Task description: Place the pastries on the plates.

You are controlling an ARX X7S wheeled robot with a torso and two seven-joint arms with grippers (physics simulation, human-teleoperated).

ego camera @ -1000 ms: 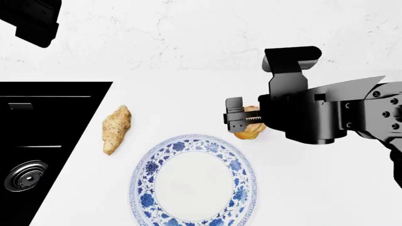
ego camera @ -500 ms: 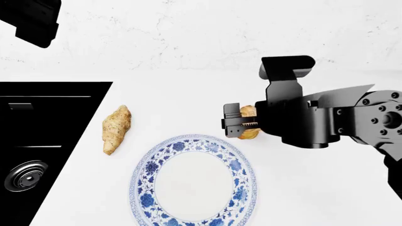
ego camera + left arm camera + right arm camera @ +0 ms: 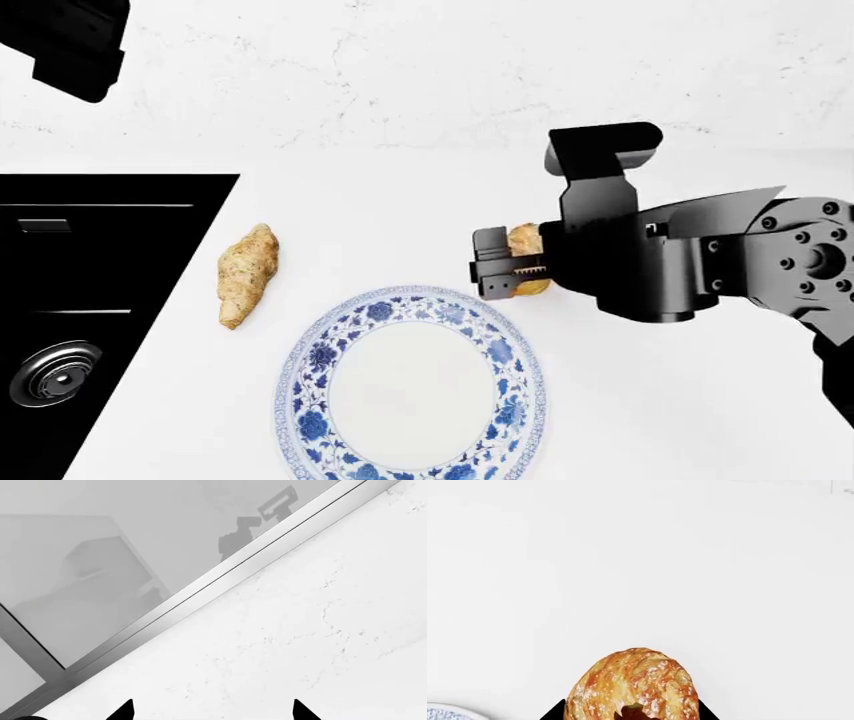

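Right gripper [image 3: 507, 268] is clamping the golden puff [image 3: 632, 685], jaws closed on its sides, just beyond the blue-rimmed plate [image 3: 304, 400]. Croissant [image 3: 247, 272] is lying on the white counter [image 3: 667, 400] between sink [image 3: 80, 300] and plate. Left gripper [image 3: 212, 711]: only fingertips showing, spread apart, holding nothing.

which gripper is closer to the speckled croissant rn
Right. The right gripper, holding the puff, sits across the counter from the croissant. The left gripper is raised farther off, above the sink.
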